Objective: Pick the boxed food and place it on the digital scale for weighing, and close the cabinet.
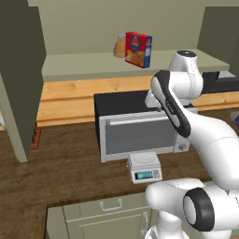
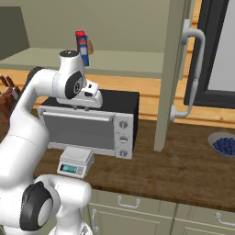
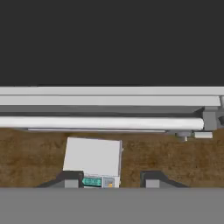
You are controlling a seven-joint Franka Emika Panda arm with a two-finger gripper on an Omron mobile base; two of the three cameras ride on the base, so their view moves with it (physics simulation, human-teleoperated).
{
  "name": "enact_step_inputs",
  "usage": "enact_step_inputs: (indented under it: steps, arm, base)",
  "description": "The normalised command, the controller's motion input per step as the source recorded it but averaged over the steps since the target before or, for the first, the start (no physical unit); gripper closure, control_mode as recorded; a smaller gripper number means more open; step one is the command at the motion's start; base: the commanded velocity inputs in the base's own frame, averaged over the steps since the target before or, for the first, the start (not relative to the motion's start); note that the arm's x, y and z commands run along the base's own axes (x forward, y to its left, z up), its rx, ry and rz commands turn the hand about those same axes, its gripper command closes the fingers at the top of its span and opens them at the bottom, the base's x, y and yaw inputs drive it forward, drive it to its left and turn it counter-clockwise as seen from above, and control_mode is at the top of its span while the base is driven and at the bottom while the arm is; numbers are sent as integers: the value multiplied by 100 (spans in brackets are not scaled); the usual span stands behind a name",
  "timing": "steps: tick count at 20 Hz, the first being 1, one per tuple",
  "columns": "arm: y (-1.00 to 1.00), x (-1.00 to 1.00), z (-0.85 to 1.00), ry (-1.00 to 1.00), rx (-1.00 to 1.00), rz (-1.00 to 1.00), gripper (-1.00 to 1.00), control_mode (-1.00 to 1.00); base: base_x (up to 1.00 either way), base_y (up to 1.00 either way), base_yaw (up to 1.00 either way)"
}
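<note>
Along the near counter edge, olive-green low drawers (image 1: 103,212) with small silver handles showing below the dark wooden countertop (image 1: 65,172). Just behind that edge, digital scale (image 1: 144,167) sitting flat on the wood, teal display facing forward, pan bare, nearly touching the front of the toaster oven (image 1: 135,126). Above the scale and the oven's front, gripper (image 3: 112,179) hanging with its tips pointing down, fingers (image 3: 70,178) spread well apart and gripping nothing; in the hand view the left tip overlapping the scale's display end, the right tip over bare wood. Behind the scale, silver-and-black toaster oven standing with its door shut, bar handle running across the top of the door, knobs on its right side. At the right, on the countertop, bowl of blueberries (image 2: 223,144) resting well apart from the oven. Farther back and higher, cabinet (image 1: 116,63) standing open, both olive-green doors (image 2: 176,73) swung outward, silver bar handle showing on the right one. On its shelf, boxed food (image 1: 138,49) standing upright, just beside and to the right of an amber bottle (image 1: 120,45) with pale cap, well above and beyond the gripper.
</note>
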Motion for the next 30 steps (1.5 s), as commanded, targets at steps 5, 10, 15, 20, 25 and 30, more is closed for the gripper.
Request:
enact_step_inputs:
  steps: [5,10,15,20,25,30]
  arm:
    - [2,-39,0,0,0,0,-100,-100]
    - [19,-22,21,-20,1,1,-100,-100]
    - [7,-12,79,-30,5,7,-100,-100]
    - [0,0,74,-21,3,6,-100,-100]
    - [0,2,67,-24,0,3,-100,-100]
    - [0,3,53,-40,0,8,-100,-100]
  base:
    - [0,0,0]
    - [0,0,0]
    - [0,0,0]
    - [0,0,0]
    - [0,0,0]
    - [0,0,0]
